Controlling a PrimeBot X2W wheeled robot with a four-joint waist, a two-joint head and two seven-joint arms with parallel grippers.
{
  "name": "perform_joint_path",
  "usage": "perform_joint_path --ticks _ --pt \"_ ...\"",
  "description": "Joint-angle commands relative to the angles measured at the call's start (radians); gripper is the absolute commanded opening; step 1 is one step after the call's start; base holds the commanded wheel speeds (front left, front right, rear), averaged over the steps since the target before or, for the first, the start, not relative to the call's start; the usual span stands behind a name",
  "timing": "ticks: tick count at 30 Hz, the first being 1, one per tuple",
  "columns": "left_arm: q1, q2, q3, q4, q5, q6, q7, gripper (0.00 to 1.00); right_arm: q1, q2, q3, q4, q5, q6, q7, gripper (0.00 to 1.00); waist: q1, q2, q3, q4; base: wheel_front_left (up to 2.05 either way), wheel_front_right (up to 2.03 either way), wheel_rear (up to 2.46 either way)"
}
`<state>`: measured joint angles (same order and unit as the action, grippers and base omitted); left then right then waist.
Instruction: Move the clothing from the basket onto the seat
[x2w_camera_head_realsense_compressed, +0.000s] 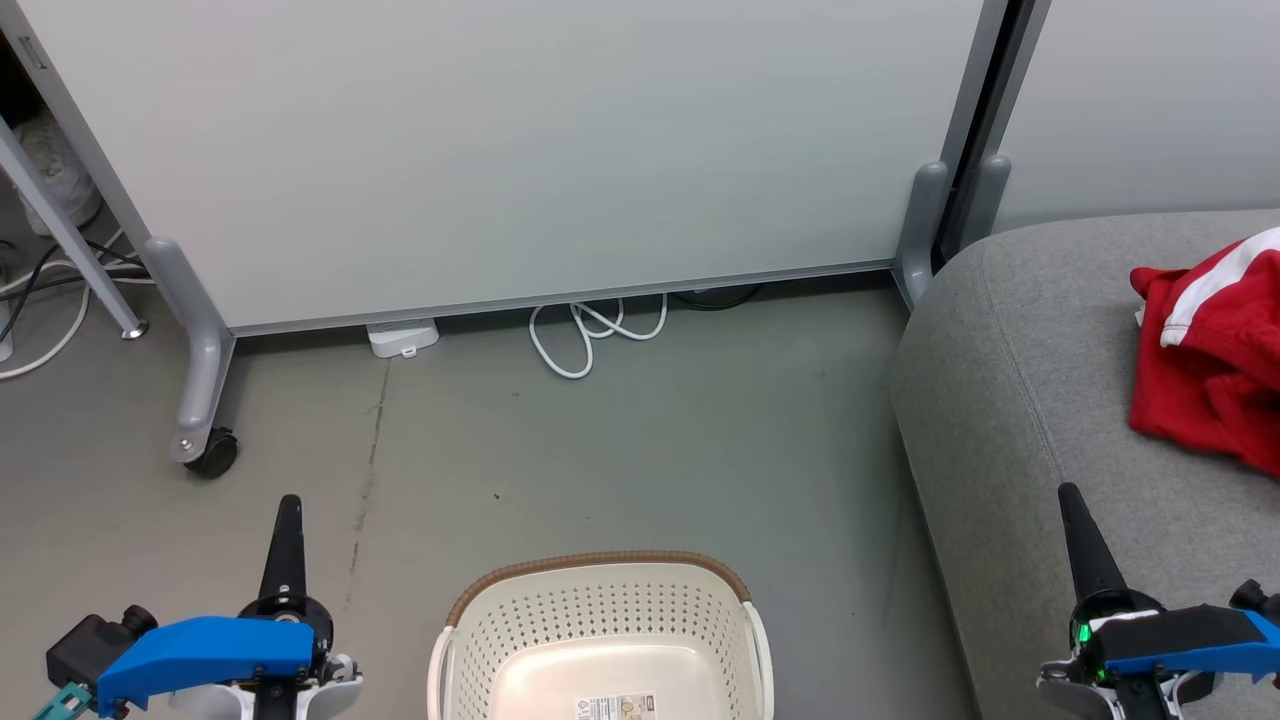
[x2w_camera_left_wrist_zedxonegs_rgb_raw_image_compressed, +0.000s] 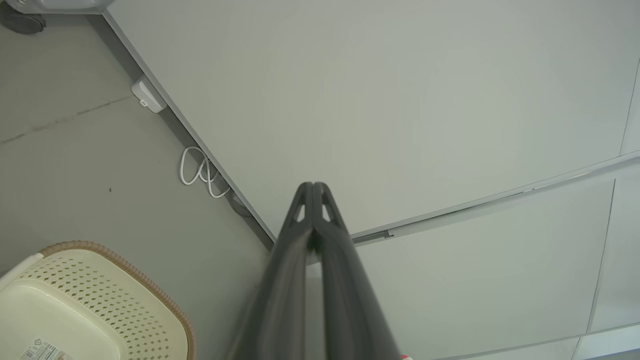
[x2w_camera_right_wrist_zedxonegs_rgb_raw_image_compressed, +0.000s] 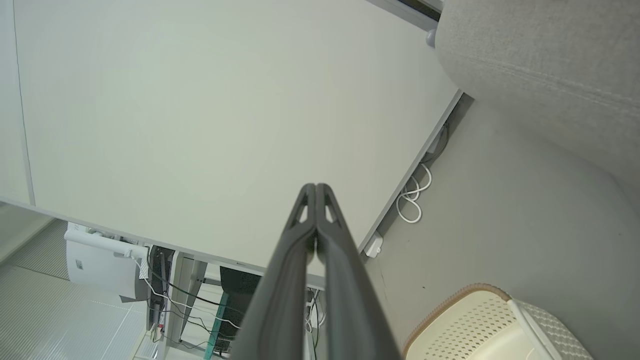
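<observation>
Nearest the camera in the head view, the left hand (x2w_camera_head_realsense_compressed: 288, 503) sits at the lower left and the right hand (x2w_camera_head_realsense_compressed: 1067, 492) at the lower right, each with its two long dark fingers pressed together and pointing up the picture, holding nothing. The left wrist view shows the left hand (x2w_camera_left_wrist_zedxonegs_rgb_raw_image_compressed: 313, 186) with its tips meeting, and the right wrist view shows the same of the right hand (x2w_camera_right_wrist_zedxonegs_rgb_raw_image_compressed: 316, 187).

Between them, at the bottom edge, stands the cream-white plastic laundry basket (x2w_camera_head_realsense_compressed: 600, 605) with perforated sides and a brown woven-look rim, a small printed label (x2w_camera_head_realsense_compressed: 615, 707) on its floor. The basket (x2w_camera_left_wrist_zedxonegs_rgb_raw_image_compressed: 115, 300) shows at the lower left of the left wrist view and the basket (x2w_camera_right_wrist_zedxonegs_rgb_raw_image_compressed: 465, 320) at the lower right of the right wrist view. It rests on the grey concrete floor (x2w_camera_head_realsense_compressed: 600, 450).

To the right, the large grey fabric-upholstered seat (x2w_camera_head_realsense_compressed: 1020, 400) with rounded edges carries the bright red clothing (x2w_camera_head_realsense_compressed: 1210, 370) with a white stripe, crumpled and cut by the picture's right edge, well apart from the basket. The right hand is over the seat's near part.

Farther back a looped white cable (x2w_camera_head_realsense_compressed: 590, 335) and a small white box (x2w_camera_head_realsense_compressed: 403, 337) lie at the foot of a pale wheeled partition panel (x2w_camera_head_realsense_compressed: 500, 150)
</observation>
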<state>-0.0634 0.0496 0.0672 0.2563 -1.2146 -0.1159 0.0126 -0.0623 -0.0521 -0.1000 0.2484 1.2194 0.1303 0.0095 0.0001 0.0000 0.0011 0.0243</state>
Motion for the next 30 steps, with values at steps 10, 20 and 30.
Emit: perform_joint_path --ticks 10,20,30 --pt "-0.029 0.001 0.017 -0.011 -0.115 -0.010 0.030 0.00 -0.029 0.001 -0.005 -0.007 0.115 0.001 0.034 0.00 -0.0001 0.0000 0.000 -0.006 0.00 0.00 0.00" --pt "-0.034 0.001 0.028 -0.011 -0.198 -0.012 0.053 0.00 -0.038 0.001 -0.009 -0.007 0.196 0.001 0.055 0.00 -0.0001 0.0000 0.001 -0.010 0.00 0.00 0.00" --pt "-0.042 0.001 0.036 -0.012 -0.275 -0.015 0.073 0.00 -0.042 0.002 -0.012 -0.006 0.272 0.001 0.075 0.00 -0.0001 0.0000 0.001 -0.015 0.00 0.00 0.00"
